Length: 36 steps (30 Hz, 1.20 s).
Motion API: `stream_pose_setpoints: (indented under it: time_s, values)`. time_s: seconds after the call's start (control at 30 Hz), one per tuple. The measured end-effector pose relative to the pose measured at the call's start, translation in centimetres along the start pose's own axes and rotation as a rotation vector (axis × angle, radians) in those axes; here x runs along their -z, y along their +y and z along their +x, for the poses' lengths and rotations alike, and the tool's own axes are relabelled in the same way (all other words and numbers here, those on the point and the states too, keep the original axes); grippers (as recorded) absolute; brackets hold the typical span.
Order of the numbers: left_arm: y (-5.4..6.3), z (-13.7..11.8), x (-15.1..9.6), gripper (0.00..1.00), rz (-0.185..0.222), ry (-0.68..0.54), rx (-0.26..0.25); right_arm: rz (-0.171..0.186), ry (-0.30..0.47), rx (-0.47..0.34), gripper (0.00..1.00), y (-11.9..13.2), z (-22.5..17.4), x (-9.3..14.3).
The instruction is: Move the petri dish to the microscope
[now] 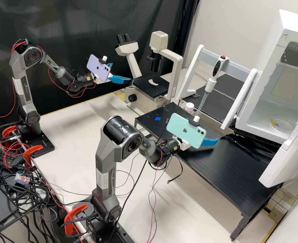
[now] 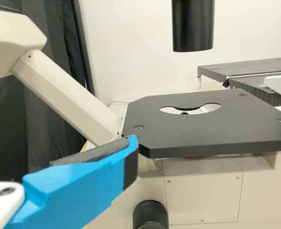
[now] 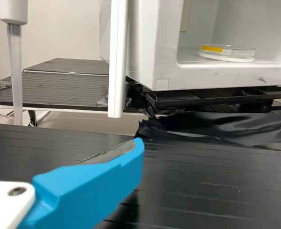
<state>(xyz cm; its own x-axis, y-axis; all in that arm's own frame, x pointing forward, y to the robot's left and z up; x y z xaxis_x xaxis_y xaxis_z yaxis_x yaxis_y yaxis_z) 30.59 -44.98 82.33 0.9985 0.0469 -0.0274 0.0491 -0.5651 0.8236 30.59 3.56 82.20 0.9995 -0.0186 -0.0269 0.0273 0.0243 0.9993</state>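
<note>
Black surface (image 1: 223, 168) fronts the open cabinet (image 1: 295, 26), petri dish (image 3: 233, 53) inside — right pincer (image 1: 215, 140) probably there to grab it, left pincer (image 1: 130, 80) near the microscope (image 1: 143, 86). Right one's fully open, can't tell how open the left is; nothing visibly held.

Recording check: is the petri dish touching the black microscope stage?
Apart. The high view shows the petri dish inside the open white cabinet, well away from the black microscope stage.

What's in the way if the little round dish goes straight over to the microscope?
Two things seem to be: the white panel beside the white box's opening, then the pipette on its stand. The dish sits inside the box; the microscope is beyond both.
</note>
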Motion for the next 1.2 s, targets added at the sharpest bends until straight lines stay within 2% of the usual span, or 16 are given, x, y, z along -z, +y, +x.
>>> stream_pose_setpoints:
  time_s: [0.43, 0.67, 0.8, 0.93, 1.07, 1.2]
  values:
    - [0.0, 0.0, 0.0, 1.00, 0.000, 0.000, 0.000, 0.004, -0.007, -0.006, 1.00, 0.1, 0.0, -0.1]
    - [0.0, 0.0, 0.0, 1.00, 0.000, 0.000, 0.000, 0.001, -0.032, -0.026, 1.00, 1.3, -0.4, -1.4]
    - [0.0, 0.0, 0.0, 1.00, 0.000, 0.000, 0.000, 0.048, -0.062, -0.077, 1.00, 2.9, -1.0, -2.6]
    - [0.0, 0.0, 0.0, 1.00, 0.000, 0.000, 0.000, 0.068, -0.071, -0.122, 1.00, 4.8, -1.4, -4.0]
    - [0.0, 0.0, 0.0, 1.00, 0.000, 0.000, 0.000, 0.120, -0.098, -0.203, 1.00, 7.1, -1.6, -5.4]
    - [0.0, 0.0, 0.0, 1.00, 0.000, 0.000, 0.000, 0.111, -0.083, -0.277, 1.00, 9.6, -0.6, -5.5]
